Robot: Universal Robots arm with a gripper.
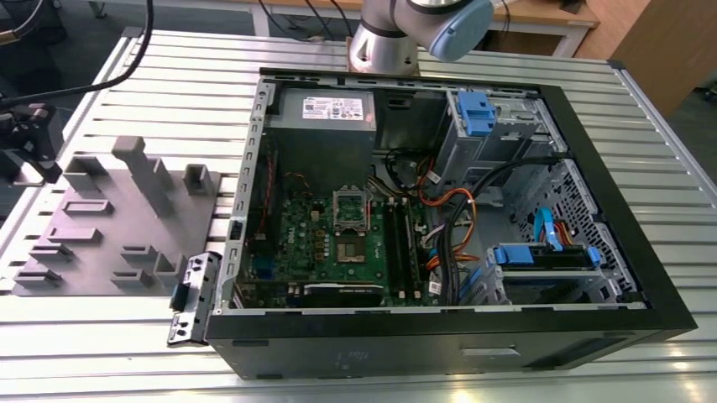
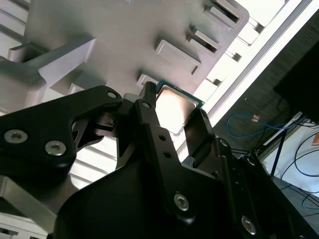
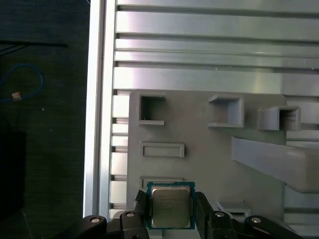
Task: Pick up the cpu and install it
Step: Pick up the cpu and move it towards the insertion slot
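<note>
- Cpu (image 3: 171,206) sits right between the two fingers (image 3: 141,203) of the gripper (image 3: 171,211), with its shiny top showing.
- One finger is against one side of the cpu. The other finger is against the side across from it.
- The fingers are pulled in close and look like they are pinching the cpu, so I think the gripper has hold of it.
- In the second wrist view it looks the same: the cpu (image 2: 175,107) is tucked between the black fingers (image 2: 149,102), and one finger covers a bit of its edge.
- The grey tray (image 3: 209,164) is just behind the cpu and the fingers. I cannot tell if the cpu is lifted off the tray or rests on it.
- The tray lies on a metal table (image 3: 199,50) made of long strips.
- What looks done: the grab. The fingers are on the cpu.
- What is left: almost all the rest. The cpu is not put in yet.
- The socket (image 1: 352,231) is inside the open case (image 1: 448,357), well apart from the fingers, with the tray (image 1: 107,231) between them.
- So I think the job is only at its start, with the cpu at the tray and not at the socket.
</note>
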